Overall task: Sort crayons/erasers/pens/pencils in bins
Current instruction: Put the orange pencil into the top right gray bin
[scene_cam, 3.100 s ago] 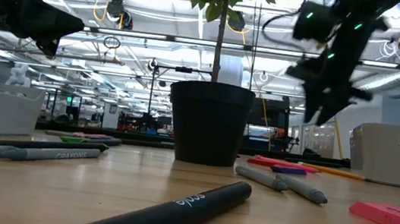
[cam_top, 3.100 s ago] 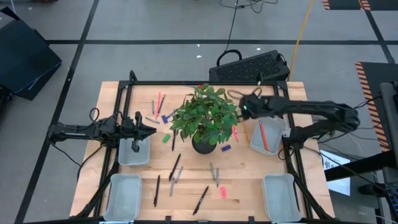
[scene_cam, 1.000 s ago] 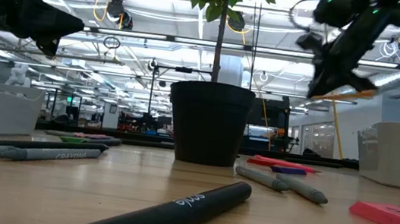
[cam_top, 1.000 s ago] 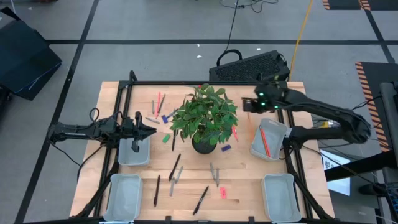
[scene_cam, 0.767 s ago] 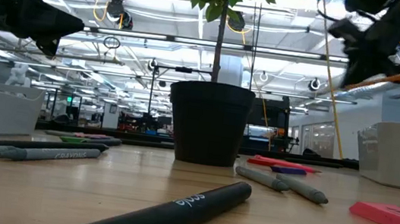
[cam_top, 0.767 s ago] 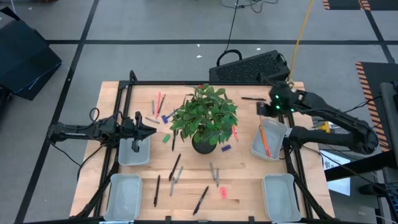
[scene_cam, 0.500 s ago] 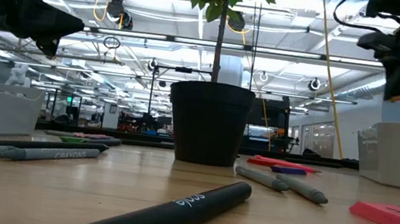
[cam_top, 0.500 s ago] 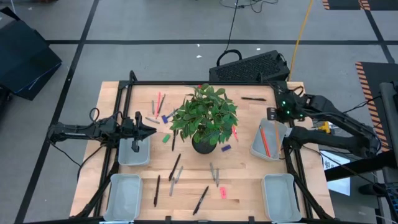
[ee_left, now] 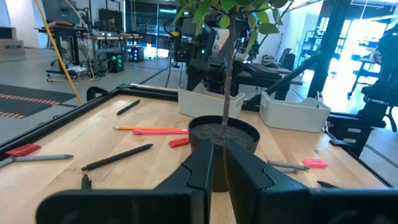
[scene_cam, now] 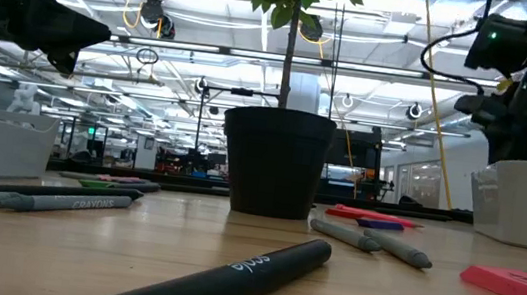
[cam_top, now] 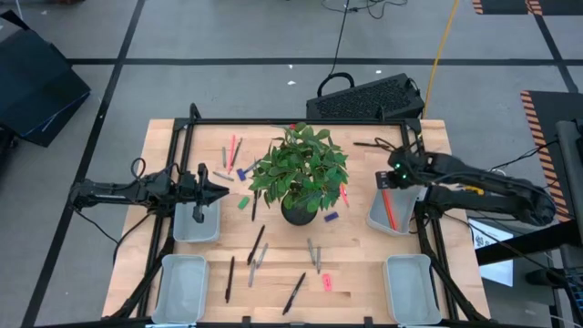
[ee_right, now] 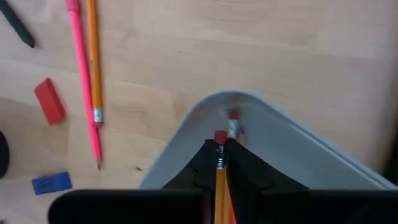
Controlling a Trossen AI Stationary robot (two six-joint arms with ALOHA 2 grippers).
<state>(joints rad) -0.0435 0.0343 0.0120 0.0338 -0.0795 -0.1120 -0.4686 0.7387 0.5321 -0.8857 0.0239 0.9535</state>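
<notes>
Orange pencil point(ee_right: 219, 168) sits pinched in the right gripper point(ee_right: 219, 163), poised over the bin point(cam_top: 393, 204) on the table's right side, which already holds a pencil. Most pens point(cam_top: 256, 243), erasers and pencils lie scattered around the plant pot point(cam_top: 299, 211). Only the wrist view shows that grip. Over another bin, the left gripper point(ee_left: 217, 163) waits slightly open, empty.

The right gripper point(ee_right: 221, 163) pinches an orange pencil point(ee_right: 219, 174) over a pale bin point(ee_right: 292, 155). Another pencil point(ee_right: 234, 124) lies in that bin, just ahead of the fingers.
</notes>
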